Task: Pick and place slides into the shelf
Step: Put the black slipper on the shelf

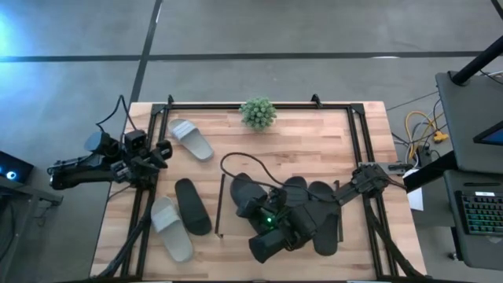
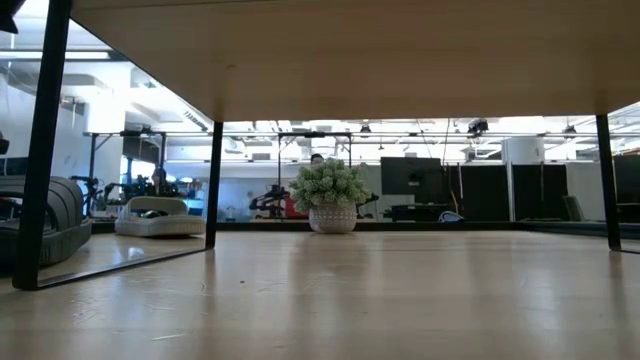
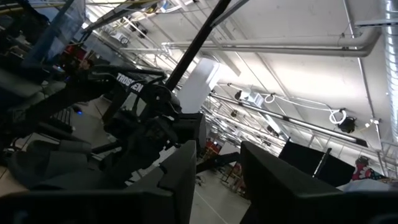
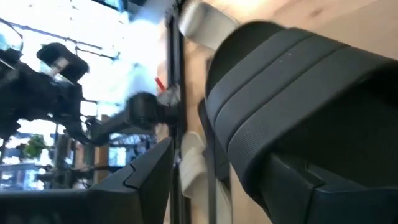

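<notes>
While the right arm is working low over the shelf, these are the things I am watching:

Risk of a drop: the right gripper [image 1: 271, 224] is hanging over the shelf [image 1: 219, 206], and if it is letting go while the black slide [image 4: 298, 87] is tilting, the slide could be tipping onto the 2 or 3 black slides already lying there [image 1: 322, 192].
Risk of a knock: the arm is crowding those black slides, so any swing could be nudging one toward the shelf's rail.
Risk of a tangle: a dark cable [image 1: 236, 157] is looping across the table near the arm and could be catching on it.
Right jaws: the wrist view is showing a black slide pressing against the right gripper's fingers [image 4: 134, 180], filling the space beside them; I cannot tell whether they are clamping it or merely touching it.
Left jaws: the left gripper [image 1: 161, 151] is waiting at the table's left edge; its fingers [image 3: 180, 180] are standing apart with nothing between them.
Slides still out: 1 light grey slide [image 1: 191, 138] is lying near the left gripper, another light grey slide [image 1: 171, 228] and 1 black slide [image 1: 192, 206] are sitting just left of the shelf.
Bystander: a small potted plant [image 1: 258, 112] is standing at the far edge, well apart from the work.
</notes>
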Available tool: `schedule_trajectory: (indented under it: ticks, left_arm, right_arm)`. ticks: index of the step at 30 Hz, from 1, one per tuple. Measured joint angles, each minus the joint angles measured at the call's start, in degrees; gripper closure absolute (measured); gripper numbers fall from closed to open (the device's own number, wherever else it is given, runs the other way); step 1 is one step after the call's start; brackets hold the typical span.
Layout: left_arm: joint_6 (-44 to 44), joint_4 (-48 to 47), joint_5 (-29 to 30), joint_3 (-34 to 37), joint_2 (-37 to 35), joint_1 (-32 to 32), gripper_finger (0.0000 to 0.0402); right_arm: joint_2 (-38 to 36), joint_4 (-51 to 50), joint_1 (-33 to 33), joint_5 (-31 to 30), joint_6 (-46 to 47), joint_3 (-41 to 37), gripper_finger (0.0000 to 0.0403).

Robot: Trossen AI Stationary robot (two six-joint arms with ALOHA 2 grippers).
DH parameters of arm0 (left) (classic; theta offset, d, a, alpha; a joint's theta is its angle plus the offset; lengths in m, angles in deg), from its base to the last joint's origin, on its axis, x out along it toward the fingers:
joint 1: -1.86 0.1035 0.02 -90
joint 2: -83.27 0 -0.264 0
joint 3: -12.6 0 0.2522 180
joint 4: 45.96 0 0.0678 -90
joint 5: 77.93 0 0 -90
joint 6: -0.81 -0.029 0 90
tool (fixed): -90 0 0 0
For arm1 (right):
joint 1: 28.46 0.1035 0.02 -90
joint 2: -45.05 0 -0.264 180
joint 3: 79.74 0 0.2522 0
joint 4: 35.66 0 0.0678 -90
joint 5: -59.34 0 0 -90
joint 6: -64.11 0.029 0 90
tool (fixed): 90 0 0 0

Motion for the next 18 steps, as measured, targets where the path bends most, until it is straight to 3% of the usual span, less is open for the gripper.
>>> schedule_trajectory:
  ticks: [8, 18]
  left_arm:
    - [-0.04, 0.0, 0.02, 0.0, 0.07, 0.0, 0.0289]
    - [-0.03, 0.02, 0.04, 0.0, -0.27, 0.0, 0.0289]
  right_arm:
    - [0.42, 1.73, -3.13, 12.06, -0.8, -0.55, 0.0197]
    - [-0.11, 4.11, -5.03, 24.75, -17.15, 4.38, 0.0197]
